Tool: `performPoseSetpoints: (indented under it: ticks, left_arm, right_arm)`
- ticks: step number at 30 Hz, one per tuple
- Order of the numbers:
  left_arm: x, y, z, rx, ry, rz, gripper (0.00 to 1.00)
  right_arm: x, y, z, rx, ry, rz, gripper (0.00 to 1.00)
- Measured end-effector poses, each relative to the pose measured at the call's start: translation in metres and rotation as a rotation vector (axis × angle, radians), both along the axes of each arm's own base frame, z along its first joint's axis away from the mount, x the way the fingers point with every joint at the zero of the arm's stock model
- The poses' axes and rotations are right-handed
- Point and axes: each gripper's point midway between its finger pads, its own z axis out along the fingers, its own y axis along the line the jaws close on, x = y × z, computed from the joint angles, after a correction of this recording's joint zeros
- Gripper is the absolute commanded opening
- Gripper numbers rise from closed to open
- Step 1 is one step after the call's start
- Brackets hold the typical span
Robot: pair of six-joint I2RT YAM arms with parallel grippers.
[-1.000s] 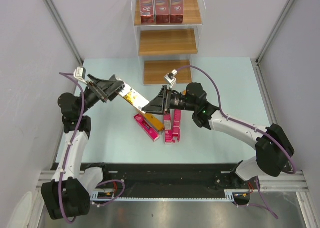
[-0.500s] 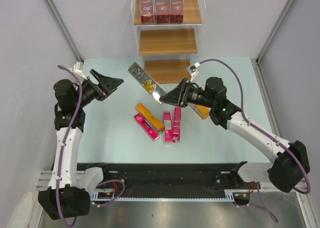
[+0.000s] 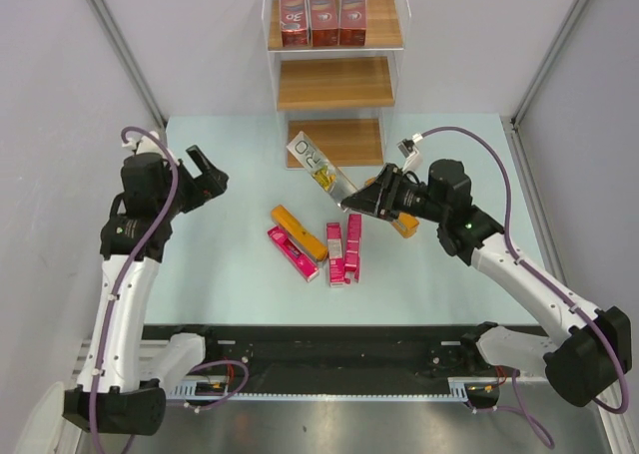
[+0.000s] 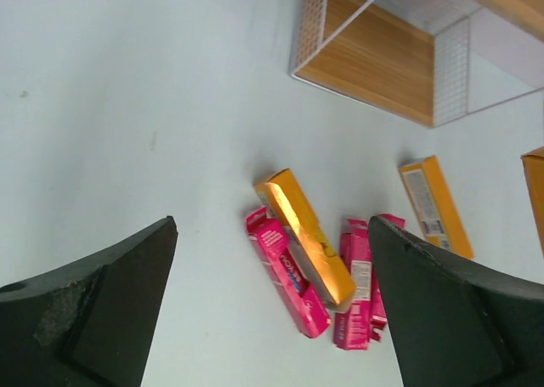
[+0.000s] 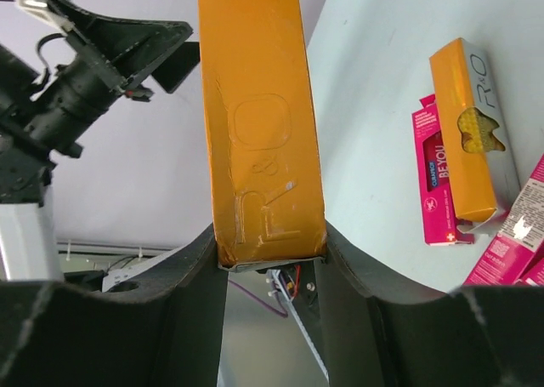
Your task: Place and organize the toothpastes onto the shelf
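Step in hand: carrying one toothpaste box towards the shelf (image 3: 334, 83).
Right gripper (image 3: 353, 200): clenched on the near end of the held carton (image 3: 319, 165), an orange and silver box; the wrist view shows both fingers pressed on its sides.
Held carton position: in the air, slanting far and left from the jaws, its far end just in front of the shelf's lowest board (image 3: 334, 140).
Left gripper (image 3: 208, 178): released, jaws wide apart, nothing between them, hanging over the left side of the table (image 3: 230, 264).
Shelf so far: three red cartons (image 3: 321, 12) stand side by side on the top board; the middle and lowest boards are bare.
Left on the table: an orange carton (image 3: 298, 231) touching a pink carton (image 3: 292, 253), two more pink cartons (image 3: 344, 252) just to their right, and a second orange carton (image 3: 404, 225) partly under the right arm.
Progress: my judgement is early, with most boxes not yet shelved.
Next move calls for: swinging the box square to a bare board, clearing the clear side walls, then letting go; a slanted entry risks catching a wall.
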Motion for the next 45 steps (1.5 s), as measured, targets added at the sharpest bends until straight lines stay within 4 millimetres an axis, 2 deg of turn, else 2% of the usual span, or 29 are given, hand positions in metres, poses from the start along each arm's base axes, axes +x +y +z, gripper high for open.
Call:
performPoseSetpoints:
  ticks: [4,12,18,27,30,33,41,45]
  left_arm:
    - [-0.005,0.007,0.007,0.124,0.002,0.058,1.0]
    - [-0.009,0.018,0.0,0.225,0.032,0.102,1.0]
    - [-0.01,0.018,-0.009,0.241,0.053,0.088,1.0]
    - [-0.013,0.019,-0.026,0.264,0.085,0.072,1.0]
    - [-0.014,0.019,-0.033,0.271,0.099,0.066,1.0]
    - [-0.016,0.019,-0.038,0.276,0.11,0.063,1.0]
    - [-0.018,0.019,-0.042,0.286,0.115,0.049,1.0]
    - [-0.018,0.019,-0.043,0.286,0.116,0.047,1.0]
  right_arm:
    - [0.002,-0.001,-0.004,-0.013,0.005,-0.013,0.05]
    - [0.015,0.003,-0.01,-0.015,0.002,-0.036,0.04]
    - [0.043,0.015,-0.022,0.011,0.008,-0.075,0.04]
    - [0.099,0.032,-0.05,0.039,0.009,-0.172,0.04]
    - [0.119,0.038,-0.053,0.053,0.005,-0.201,0.04]
    - [0.137,0.044,-0.046,0.069,-0.015,-0.224,0.04]
    - [0.176,0.053,-0.005,0.145,-0.094,-0.266,0.04]
    - [0.194,0.056,0.001,0.171,-0.093,-0.299,0.04]
